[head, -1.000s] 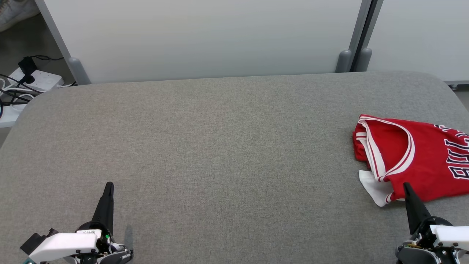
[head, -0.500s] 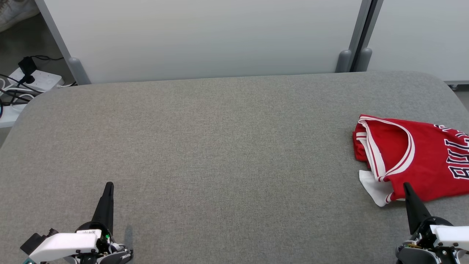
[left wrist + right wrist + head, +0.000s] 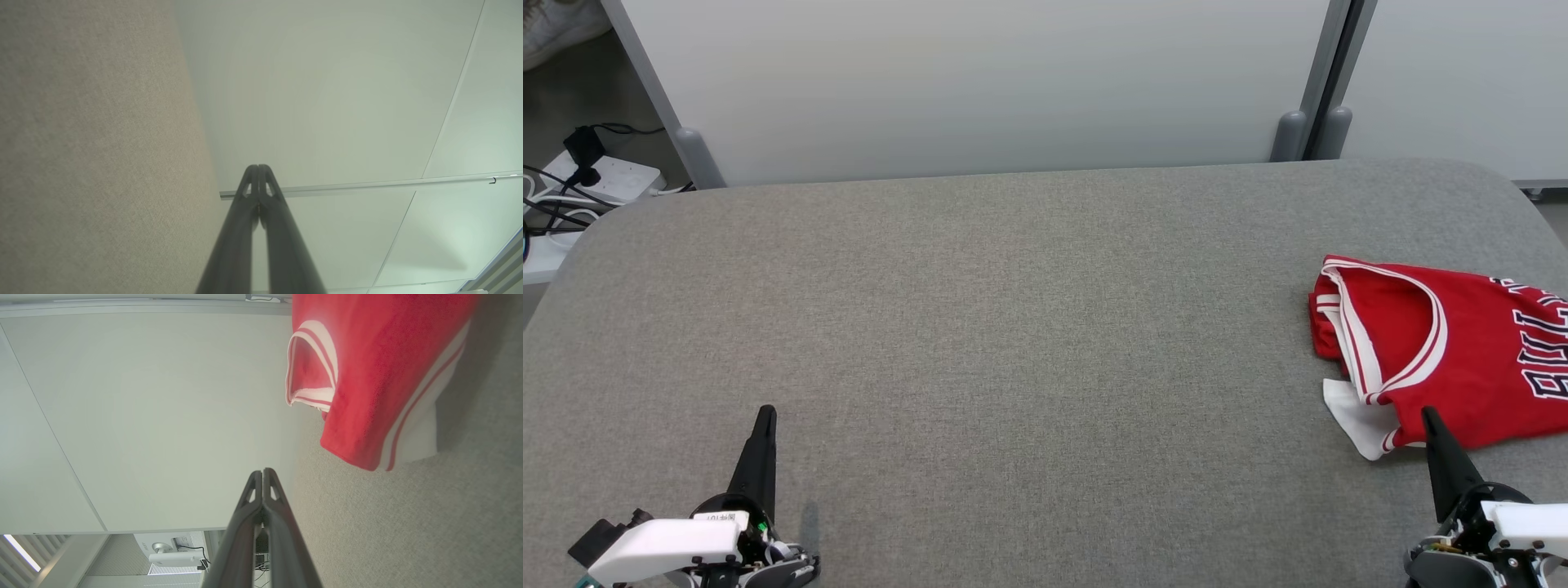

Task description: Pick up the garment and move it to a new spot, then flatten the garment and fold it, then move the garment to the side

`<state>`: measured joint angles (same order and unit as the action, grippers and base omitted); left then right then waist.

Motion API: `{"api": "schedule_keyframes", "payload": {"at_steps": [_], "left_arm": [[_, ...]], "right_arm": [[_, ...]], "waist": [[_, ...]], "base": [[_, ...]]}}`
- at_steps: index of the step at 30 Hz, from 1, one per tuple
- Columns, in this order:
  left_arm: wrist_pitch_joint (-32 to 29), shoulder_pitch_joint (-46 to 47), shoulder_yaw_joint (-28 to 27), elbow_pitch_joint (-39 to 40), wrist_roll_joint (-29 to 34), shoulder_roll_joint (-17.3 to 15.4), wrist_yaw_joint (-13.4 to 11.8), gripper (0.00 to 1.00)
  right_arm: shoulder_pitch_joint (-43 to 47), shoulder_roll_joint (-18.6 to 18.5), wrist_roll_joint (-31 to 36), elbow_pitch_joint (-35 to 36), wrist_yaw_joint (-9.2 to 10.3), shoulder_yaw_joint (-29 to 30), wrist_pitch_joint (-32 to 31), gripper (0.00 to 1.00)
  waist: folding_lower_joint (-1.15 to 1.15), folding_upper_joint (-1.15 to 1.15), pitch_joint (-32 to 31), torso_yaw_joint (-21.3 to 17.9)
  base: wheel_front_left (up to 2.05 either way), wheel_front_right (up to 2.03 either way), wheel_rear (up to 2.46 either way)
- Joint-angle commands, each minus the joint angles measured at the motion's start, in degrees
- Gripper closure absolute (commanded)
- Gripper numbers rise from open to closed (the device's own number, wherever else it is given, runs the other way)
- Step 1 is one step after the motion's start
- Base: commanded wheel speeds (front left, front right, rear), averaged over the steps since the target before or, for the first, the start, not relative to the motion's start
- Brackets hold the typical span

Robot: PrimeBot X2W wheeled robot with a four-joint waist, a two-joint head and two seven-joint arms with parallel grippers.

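Note:
The garment (image 3: pixel 1470 359) is a red jersey with white trim and dark lettering, folded and lying at the right edge of the grey table (image 3: pixel 1013 327); its right part runs out of the head view. In the right wrist view the garment (image 3: pixel 367 375) lies just ahead of the fingertips. My right gripper (image 3: pixel 1427 415) is shut and empty, its tip at the garment's near edge. My left gripper (image 3: pixel 765 412) is shut and empty too, over bare table at the lower left. Each wrist view shows its own pair pressed together: left gripper (image 3: pixel 258 167), right gripper (image 3: pixel 262 471).
White partition panels (image 3: pixel 980 82) stand along the table's far edge, with a grey post (image 3: pixel 1319 90) at the right. A power strip and cables (image 3: pixel 580 180) lie on the floor beyond the table's far left corner.

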<state>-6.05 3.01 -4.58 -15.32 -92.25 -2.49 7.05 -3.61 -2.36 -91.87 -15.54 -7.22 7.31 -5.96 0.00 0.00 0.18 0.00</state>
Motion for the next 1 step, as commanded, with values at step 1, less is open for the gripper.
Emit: {"api": "schedule_keyframes", "payload": {"at_steps": [1], "left_arm": [[-0.4, 3.2, -1.9, 1.3, 0.0, -0.5, 0.4, 1.00]], "right_arm": [[-2.6, -0.6, -0.3, 1.5, -0.26, -0.9, -0.5, 1.00]], "waist": [[0.00, 0.00, 0.0, 0.0]], "base": [[0.00, 0.00, 0.00]]}}
